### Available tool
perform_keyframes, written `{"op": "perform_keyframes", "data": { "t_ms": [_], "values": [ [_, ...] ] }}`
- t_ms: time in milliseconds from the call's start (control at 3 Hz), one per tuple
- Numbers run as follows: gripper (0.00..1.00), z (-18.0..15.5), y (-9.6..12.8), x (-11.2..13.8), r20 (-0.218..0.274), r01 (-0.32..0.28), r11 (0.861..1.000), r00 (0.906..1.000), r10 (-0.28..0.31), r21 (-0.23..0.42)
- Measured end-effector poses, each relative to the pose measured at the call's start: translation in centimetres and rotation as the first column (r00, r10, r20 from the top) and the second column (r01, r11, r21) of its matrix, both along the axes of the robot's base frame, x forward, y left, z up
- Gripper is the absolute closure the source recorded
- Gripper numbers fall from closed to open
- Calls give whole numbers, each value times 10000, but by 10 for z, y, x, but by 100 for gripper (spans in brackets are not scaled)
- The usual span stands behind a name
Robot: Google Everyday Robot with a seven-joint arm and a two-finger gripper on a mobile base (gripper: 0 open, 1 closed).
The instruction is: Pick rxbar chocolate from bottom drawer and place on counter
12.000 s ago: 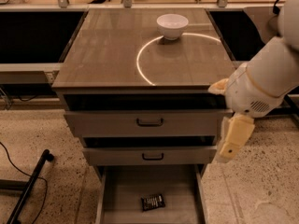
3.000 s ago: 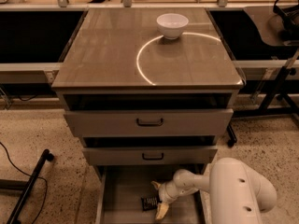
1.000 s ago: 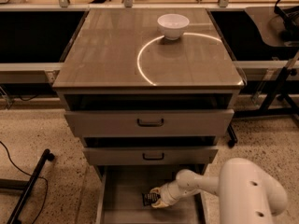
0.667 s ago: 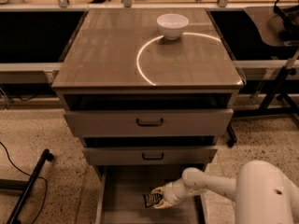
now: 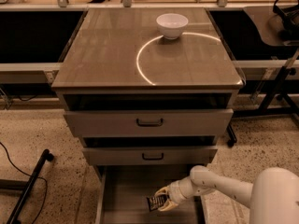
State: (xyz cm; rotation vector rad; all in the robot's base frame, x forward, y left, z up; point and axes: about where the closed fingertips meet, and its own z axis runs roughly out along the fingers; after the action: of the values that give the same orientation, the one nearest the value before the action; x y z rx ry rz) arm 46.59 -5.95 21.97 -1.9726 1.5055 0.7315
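The rxbar chocolate (image 5: 155, 202) is a small dark bar with pale lettering, tilted up off the floor of the open bottom drawer (image 5: 124, 195). My gripper (image 5: 163, 201) reaches in from the lower right on a white arm and is shut on the bar's right end, holding it just above the drawer floor. The counter (image 5: 112, 55) is the glossy grey-brown cabinet top with a bright curved arc, well above the gripper.
A white bowl (image 5: 171, 25) stands at the back of the counter. Two wider drawers with black handles (image 5: 149, 122) jut out partly open above the bottom drawer. A black stand leg and cable (image 5: 28, 185) lie on the floor at left. Table legs (image 5: 275, 87) stand at right.
My gripper has closed on the bar and raised its end off the drawer floor. The white arm has reached down into the open bottom drawer.
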Motion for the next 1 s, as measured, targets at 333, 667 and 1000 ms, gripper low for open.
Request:
{"op": "perform_keyframes", "data": {
  "t_ms": [333,667,1000],
  "values": [
    [100,21,1,-7,221,-329,9995,9992,329,1],
    [100,74,-4,-13,906,-331,9994,9953,332,-27],
    [100,143,-12,-32,1625,-436,9990,9857,446,-98]
  ]
}}
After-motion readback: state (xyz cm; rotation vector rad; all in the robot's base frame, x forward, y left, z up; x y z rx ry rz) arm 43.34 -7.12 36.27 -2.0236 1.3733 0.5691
